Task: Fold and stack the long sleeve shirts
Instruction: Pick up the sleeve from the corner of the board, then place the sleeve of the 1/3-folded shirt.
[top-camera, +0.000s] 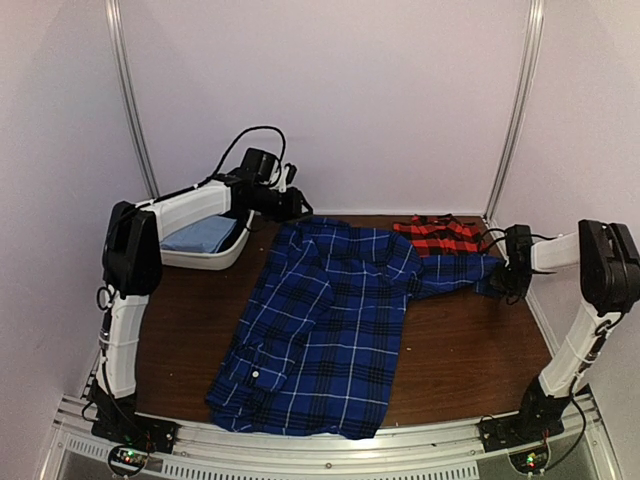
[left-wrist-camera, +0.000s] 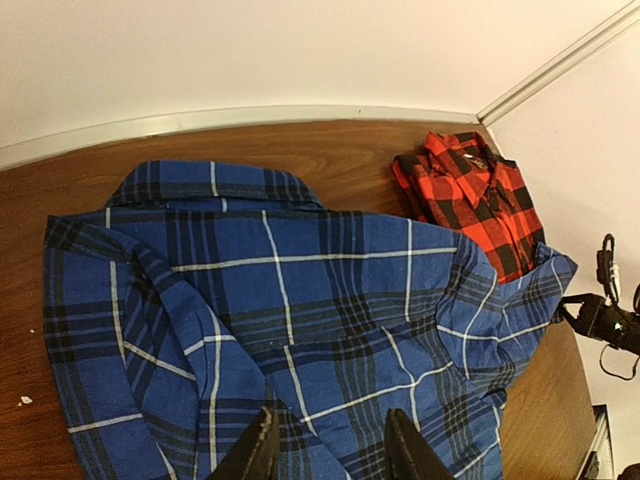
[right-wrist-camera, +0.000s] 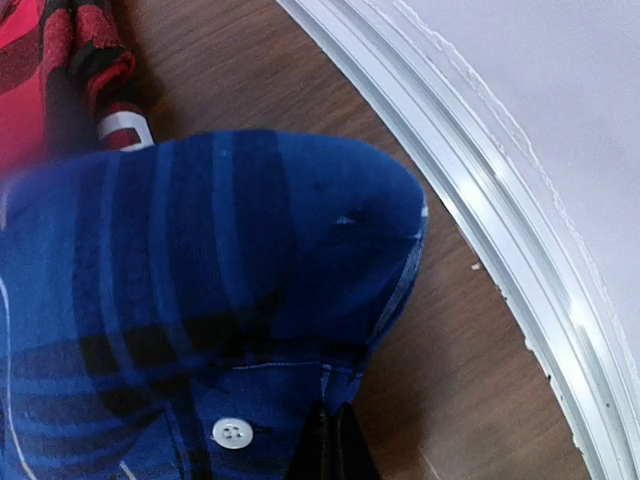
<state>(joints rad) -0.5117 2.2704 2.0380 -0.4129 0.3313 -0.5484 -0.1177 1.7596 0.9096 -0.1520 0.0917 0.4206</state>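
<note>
Blue shirt (top-camera: 320, 330) spread across table (top-camera: 470, 350), likely soft and limp; red shirt (top-camera: 438, 236) folded, far right. Right gripper (right-wrist-camera: 335, 445) pinched shut on blue cuff (right-wrist-camera: 260, 300), which looks a sound hold. Left gripper (left-wrist-camera: 333, 450) part-open, empty.

I see the blue shirt (top-camera: 320, 320) is soft, fuzzy cloth, not shiny, with a smooth plastic button (right-wrist-camera: 232, 432). The red shirt (left-wrist-camera: 470, 195) looks like the same soft cloth. The table (top-camera: 470, 350) is dark wood, smooth with a little shine. Its edge rail (right-wrist-camera: 470, 200) is shiny metal
</note>
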